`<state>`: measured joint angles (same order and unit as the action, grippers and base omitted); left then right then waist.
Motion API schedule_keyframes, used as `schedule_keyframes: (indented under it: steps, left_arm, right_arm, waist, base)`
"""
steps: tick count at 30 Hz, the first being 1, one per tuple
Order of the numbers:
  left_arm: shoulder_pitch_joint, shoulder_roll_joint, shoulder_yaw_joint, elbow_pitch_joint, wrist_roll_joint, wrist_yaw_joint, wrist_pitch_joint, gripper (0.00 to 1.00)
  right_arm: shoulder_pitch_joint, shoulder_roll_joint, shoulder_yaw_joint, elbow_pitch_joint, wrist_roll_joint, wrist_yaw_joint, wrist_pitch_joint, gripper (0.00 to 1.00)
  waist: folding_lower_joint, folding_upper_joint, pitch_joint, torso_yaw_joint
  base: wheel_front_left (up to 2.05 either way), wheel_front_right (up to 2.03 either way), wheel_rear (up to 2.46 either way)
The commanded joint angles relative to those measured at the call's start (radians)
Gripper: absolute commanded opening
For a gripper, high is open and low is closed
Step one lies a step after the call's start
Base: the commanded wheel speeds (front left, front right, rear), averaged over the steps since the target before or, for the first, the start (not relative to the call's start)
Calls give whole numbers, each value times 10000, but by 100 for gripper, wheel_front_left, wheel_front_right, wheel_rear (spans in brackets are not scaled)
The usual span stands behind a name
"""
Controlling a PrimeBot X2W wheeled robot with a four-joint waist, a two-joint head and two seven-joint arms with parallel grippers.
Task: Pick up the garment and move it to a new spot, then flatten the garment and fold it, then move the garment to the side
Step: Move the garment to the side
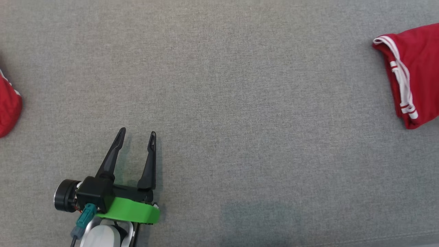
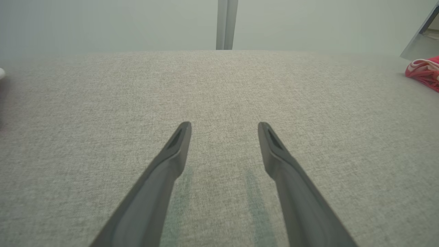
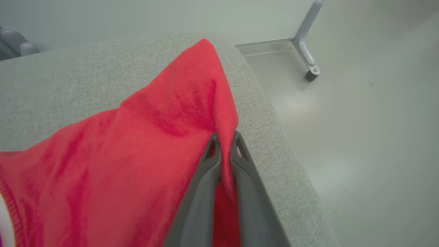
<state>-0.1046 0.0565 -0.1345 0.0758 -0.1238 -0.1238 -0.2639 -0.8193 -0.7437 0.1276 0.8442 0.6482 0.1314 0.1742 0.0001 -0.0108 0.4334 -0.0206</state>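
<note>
The garment [image 1: 416,73] is red with white stripes and lies folded at the far right of the grey surface [image 1: 240,103]. Seen from the left wrist, the garment [image 2: 425,70] is a small patch at the far right. Up close in the right wrist view, a fold of the garment [image 3: 144,137] rises to a peak. My right gripper [image 3: 224,139] is shut on that fold near the surface's edge. Low on the left, my left gripper [image 1: 136,134] stands open over bare fabric, far from the garment. Its fingers [image 2: 178,140] hold nothing.
Another red cloth [image 1: 8,106] lies at the left edge. The grey surface [image 3: 274,137] ends just right of my right gripper, with pale floor [image 3: 360,137] and a wheeled metal leg [image 3: 307,51] below. A grey post [image 2: 226,24] stands beyond the far edge.
</note>
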Motion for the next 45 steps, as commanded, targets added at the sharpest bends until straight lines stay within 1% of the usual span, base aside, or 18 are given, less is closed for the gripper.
schedule_keyframes:
  steps: [1, 2, 3, 4, 5, 6, 8, 11, 16, 20, 23, 25, 28, 30, 32, 36, 40, 45]
  left_arm:
    - [-11, 92, 32, -31, 50, -39, -3, 100]
    - [25, 90, 70, -55, 61, -41, -3, 100]
    - [54, 87, 83, -70, 68, -46, -3, 100]
    - [95, 83, 94, -86, 84, -49, -3, 100]
    - [136, 76, 119, -107, 87, -49, -3, 100]
    - [156, 70, 153, -131, 89, -50, -3, 100]
    - [237, 47, 171, -163, 102, -51, -3, 100]
    - [350, 26, 244, -209, 71, -50, -3, 100]
    - [639, -16, 442, -197, -150, 63, -3, 100]
    - [1008, -34, 564, 34, -466, 92, -3, 100]
    - [1282, -48, 587, 225, -687, 115, -3, 100]
    - [1467, -47, 558, 393, -792, 171, -3, 100]
    - [1750, -46, 566, 673, -941, 258, -3, 100]
    - [1936, -48, 507, 1015, -1201, 244, -3, 100]
    - [1979, -44, 508, 1239, -1081, 222, -3, 100]
    - [2242, -45, 557, 1653, -946, 205, -3, 100]
    - [2253, -49, 672, 1765, -1017, 245, -3, 100]
    - [2373, -48, 656, 1874, -922, 105, -3, 100]
  right_arm:
    - [-220, -55, -147, 232, -158, -15, -99, 0]
    - [-307, -48, -272, 483, -280, -15, -181, 0]
    - [-388, -23, -430, 765, -353, -15, -253, 17]
    - [-451, 70, -522, 984, -435, -15, -285, 44]
    - [-510, 154, -604, 1214, -539, -15, -329, 88]
    - [-564, 194, -665, 1420, -697, -15, -404, 100]
    - [-676, 246, -623, 1733, -1097, -15, -628, 100]
    - [-736, 554, -657, 1806, -1543, -15, -1536, 100]
    - [-163, 1038, -458, 1392, -2345, -15, -3379, 100]
    - [717, 1710, -636, 678, -2942, -15, -4244, 100]
    - [1856, 2190, -1130, -370, -3356, -15, -4393, 100]
    - [2761, 2647, -1759, -1626, -3707, -15, -4390, 100]
    - [4608, 3680, -2535, -3513, -4361, -15, -4388, 100]
    - [5726, 4423, -2611, -4725, -4543, -15, -4390, 100]
    - [6679, 4893, -2592, -5578, -4566, -15, -4393, 100]
    - [8107, 5606, -2358, -6505, -4866, -15, -4393, 100]
    - [8943, 6036, -2437, -6951, -5343, -15, -4394, 100]
    - [9413, 6314, -2286, -7247, -5786, -15, -4394, 100]
  waist:
    - [-1, 108, 261, 107]
    - [-1, 108, 284, 156]
    - [-1, 108, 286, 209]
    - [-1, 108, 269, 254]
    - [-1, 108, 246, 291]
    - [-1, 108, 232, 308]
    - [-1, 108, 153, 339]
    - [-1, 108, -99, 360]
    - [-1, 108, -982, 265]
    - [-1, 108, -1889, 135]
    - [-1, 108, -2580, 76]
    - [-1, 108, -2964, 34]
    - [-1, 108, -3436, -48]
    - [-1, 108, -3673, -94]
    - [-1, 108, -3860, -129]
    - [-1, 108, -4177, -171]
    - [-1, 108, -4300, -111]
    - [-1, 108, -4361, -47]
  base:
    - [0, 0, 0]
    - [0, 0, 0]
    - [0, 0, 0]
    - [0, 0, 0]
    - [0, 0, 0]
    - [0, 0, 0]
    - [0, 0, 0]
    - [0, 0, 0]
    - [0, 0, 0]
    - [0, 0, 0]
    - [0, 0, 0]
    - [0, 0, 0]
    - [0, 0, 0]
    - [0, 0, 0]
    - [0, 0, 0]
    - [0, 0, 0]
    - [0, 0, 0]
    - [0, 0, 0]
